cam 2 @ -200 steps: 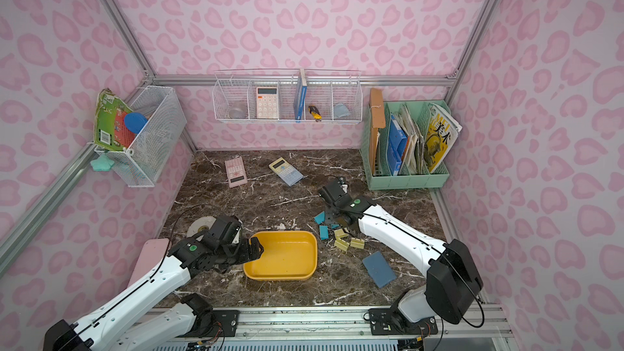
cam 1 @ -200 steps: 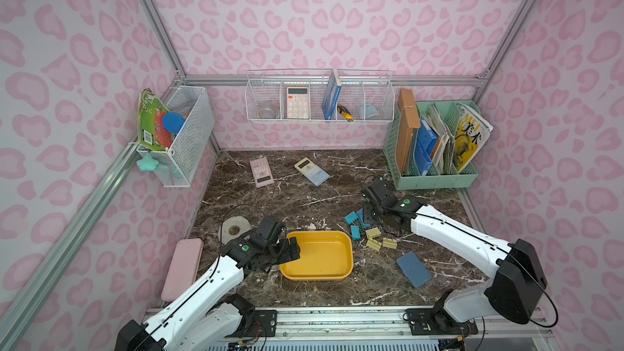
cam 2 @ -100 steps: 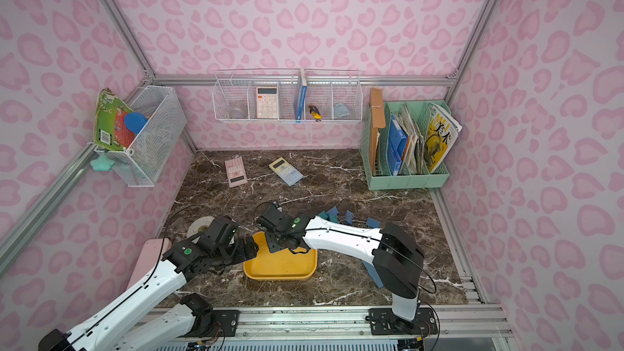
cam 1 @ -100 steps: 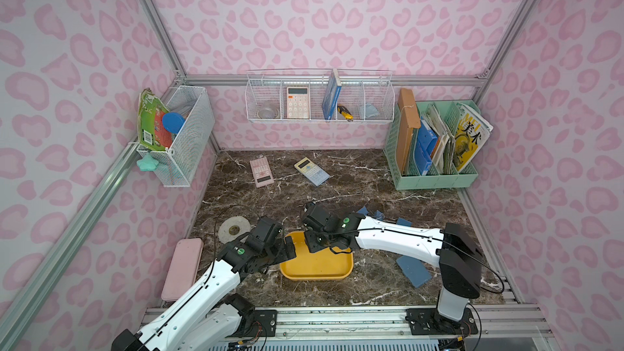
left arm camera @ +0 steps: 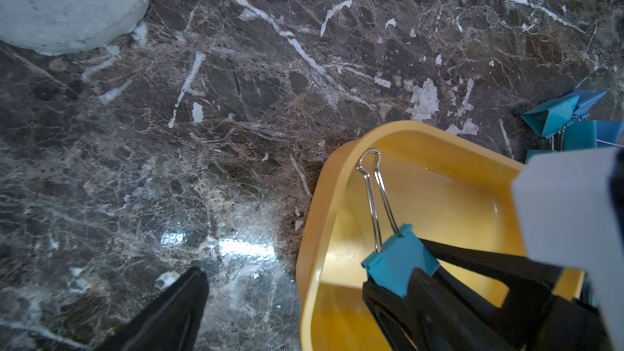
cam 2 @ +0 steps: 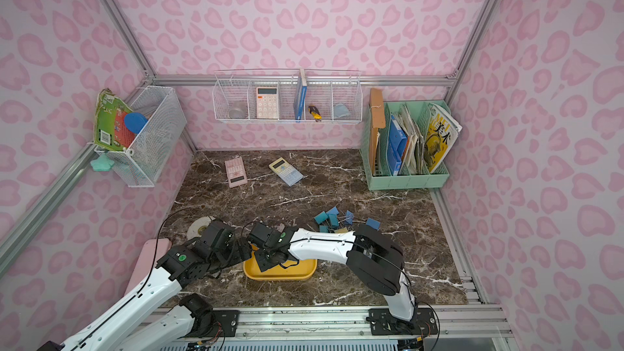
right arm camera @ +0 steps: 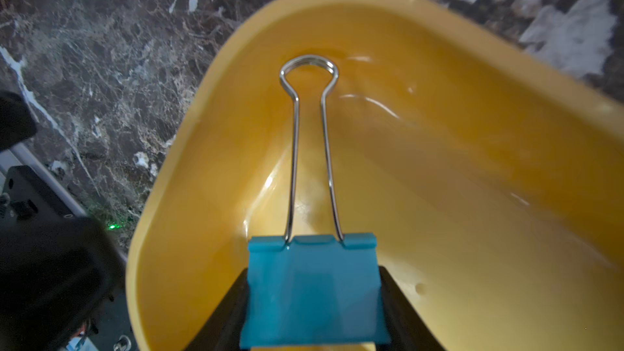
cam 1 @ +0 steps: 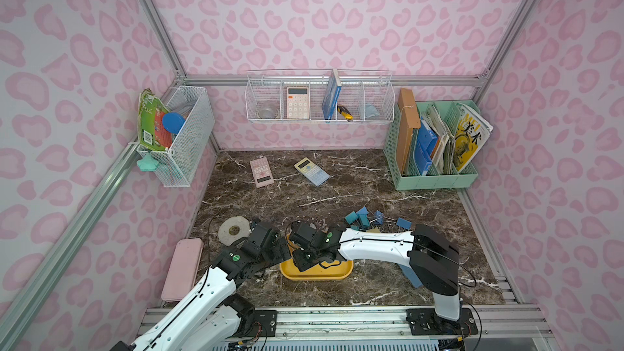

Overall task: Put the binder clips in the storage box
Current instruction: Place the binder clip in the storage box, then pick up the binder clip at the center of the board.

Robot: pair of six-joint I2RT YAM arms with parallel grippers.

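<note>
- Right gripper (right arm camera: pixel 312 302) is clamped on a teal clip (right arm camera: pixel 312 265) by its body, one finger each side. The wire handle sticks fwd, away from the fingers.
- Clip hangs inside the box (right arm camera: pixel 158 231), near the rounded corner at the end closest to the left arm. Can't tell if it touches the box floor.
- Right arm (cam 1: pixel 374 248): base at the front rail, black elbow raised, white forearm stretched low across the table toward the left arm, wrist tipped down into the box.
- Left gripper (cam 1: pixel 283 254): jaws wide apart, holding nothing, sitting at the box's end.
- In the left wrist view one finger (left arm camera: pixel 175 305) is over bare table (left arm camera: pixel 236 96), apart from the box wall. The 2nd finger isn't clearly seen.
- Left arm (cam 1: pixel 202 295): rises from the front rail, forearm slanting toward the box, wrist angled down.
- Other clips (cam 1: pixel 363 219) (teal, blue + a pale one) lie in a loose heap on the table just behind the right forearm, outside the box. Some are partly hidden by the arm.
- Writing: the yellow magazine (cam 1: pixel 471 133) in the green organizer (cam 1: pixel 435 177) reads "MEI" w/ Chinese characters below.
- The green packet (cam 1: pixel 150 123) in the side wire basket (cam 1: pixel 189 150) has a barcode; its text is too small to read.
</note>
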